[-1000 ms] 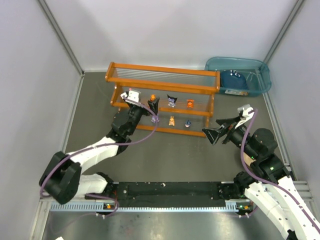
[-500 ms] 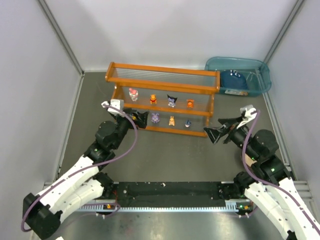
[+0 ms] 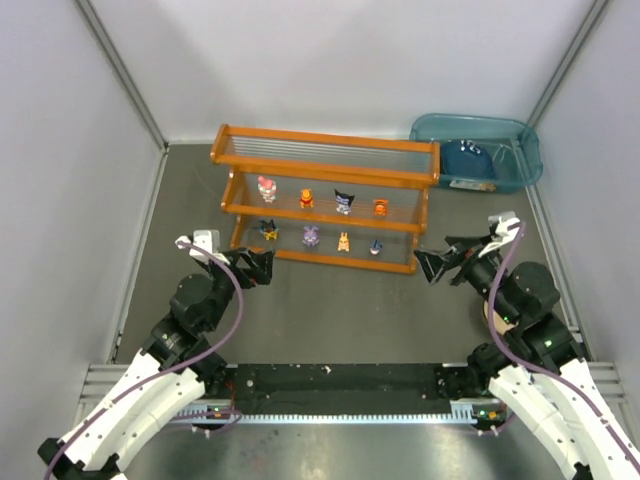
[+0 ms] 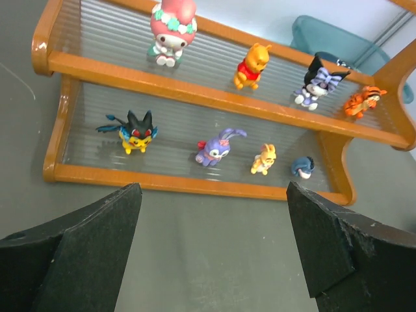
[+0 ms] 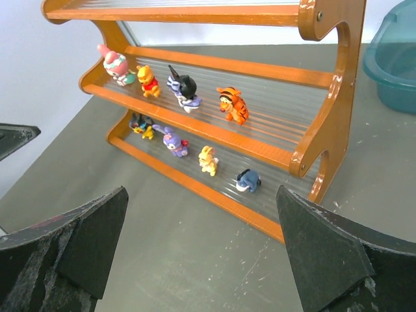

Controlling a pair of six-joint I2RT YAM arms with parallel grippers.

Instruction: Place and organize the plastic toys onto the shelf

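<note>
The orange shelf (image 3: 325,150) stands at the back of the table. Its middle tier holds a pink-white toy (image 4: 171,29), a yellow-orange one (image 4: 250,65), a black-white one (image 4: 317,81) and an orange one (image 4: 361,101). Its bottom tier holds a black-yellow toy (image 4: 134,131), a purple one (image 4: 216,147), a tan one (image 4: 264,159) and a dark blue one (image 4: 303,166). My left gripper (image 3: 255,268) is open and empty, in front of the shelf's left end. My right gripper (image 3: 432,262) is open and empty, by the shelf's right end (image 5: 325,97).
A translucent teal bin (image 3: 520,150) with a blue item (image 3: 467,160) in it stands at the back right, beside the shelf. White walls close in the table on three sides. The shelf's top tier (image 3: 320,165) holds nothing.
My left arm has drawn back from the shelf toward the near left, its gripper open and empty. The black-yellow toy now stands on the bottom tier. The right gripper has shifted slightly.
</note>
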